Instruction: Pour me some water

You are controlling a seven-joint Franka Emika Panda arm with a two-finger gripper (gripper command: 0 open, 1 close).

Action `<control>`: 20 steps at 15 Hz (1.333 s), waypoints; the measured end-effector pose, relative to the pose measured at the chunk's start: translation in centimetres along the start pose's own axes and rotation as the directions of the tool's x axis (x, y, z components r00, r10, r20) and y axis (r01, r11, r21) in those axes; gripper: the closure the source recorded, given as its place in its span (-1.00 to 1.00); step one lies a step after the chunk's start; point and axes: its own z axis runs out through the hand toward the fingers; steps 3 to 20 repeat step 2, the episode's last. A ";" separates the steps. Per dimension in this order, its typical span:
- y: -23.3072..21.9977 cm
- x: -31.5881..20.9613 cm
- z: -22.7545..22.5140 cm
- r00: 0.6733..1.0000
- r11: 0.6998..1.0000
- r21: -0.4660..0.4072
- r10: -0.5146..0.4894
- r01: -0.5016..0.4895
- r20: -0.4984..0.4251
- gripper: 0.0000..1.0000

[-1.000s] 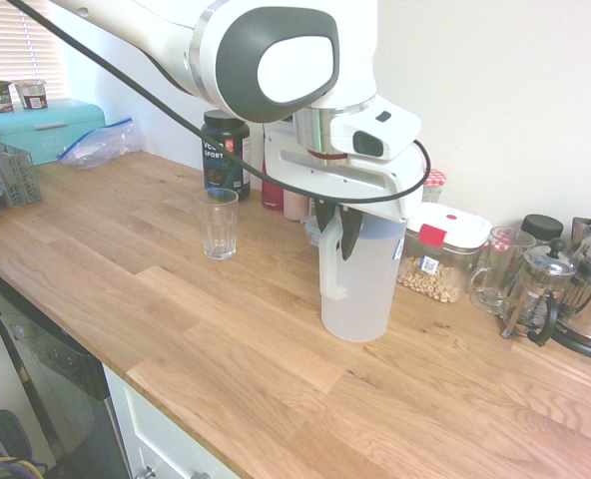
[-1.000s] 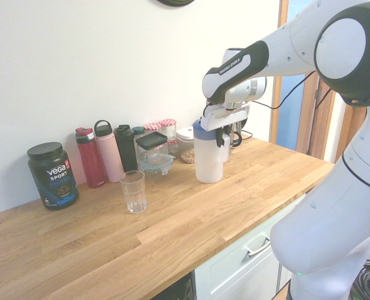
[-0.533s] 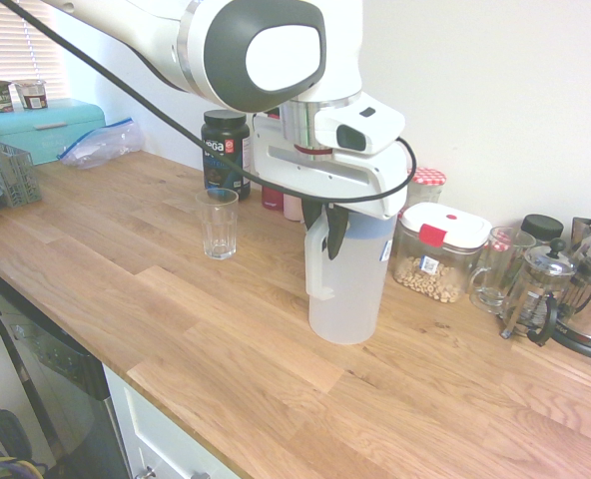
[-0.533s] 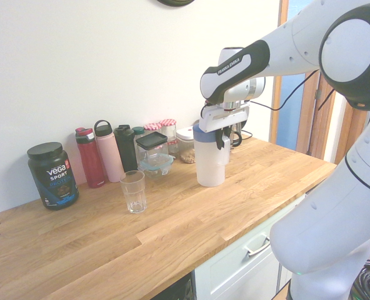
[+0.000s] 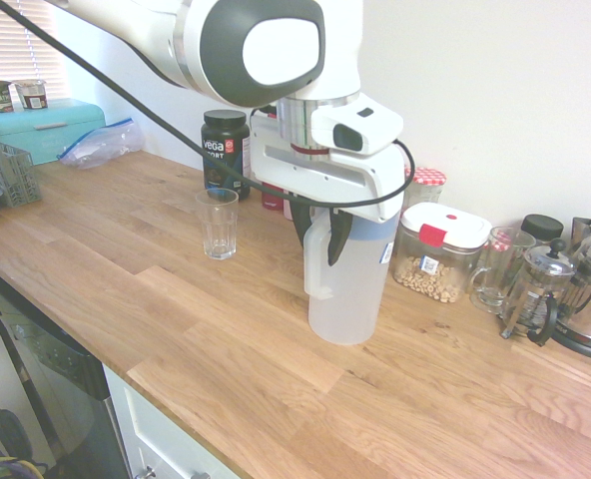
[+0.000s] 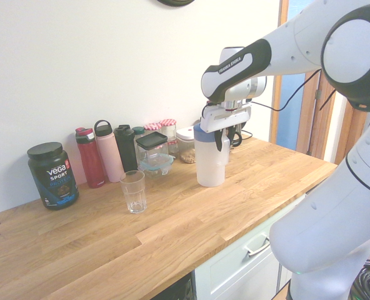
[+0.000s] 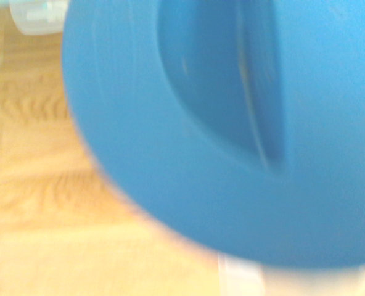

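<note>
On the counter (image 5: 176,329), our end effector (image 5: 320,225) releases the water pitcher (image 5: 350,284) handle; we judge it heavy, sloshing.

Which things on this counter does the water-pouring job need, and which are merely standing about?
Needed:
jug, with its blue lid
glass
hand, releasing the jug's handle

Standing about:
Vega tub
red bottle
pink bottle
clear storage jar
French press
bread bin
</note>
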 end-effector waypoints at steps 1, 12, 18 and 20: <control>0.5 -0.7 -1.6 1.000 1.000 -0.001 -0.002 0.002 0.005 -1.00; 1.1 -1.6 -3.3 1.000 1.000 -0.001 -0.008 0.008 0.009 -1.00; 1.1 -1.6 -3.3 1.000 1.000 -0.001 -0.008 0.008 0.009 -1.00; 1.1 -1.6 -3.3 1.000 1.000 -0.001 -0.008 0.008 0.009 -1.00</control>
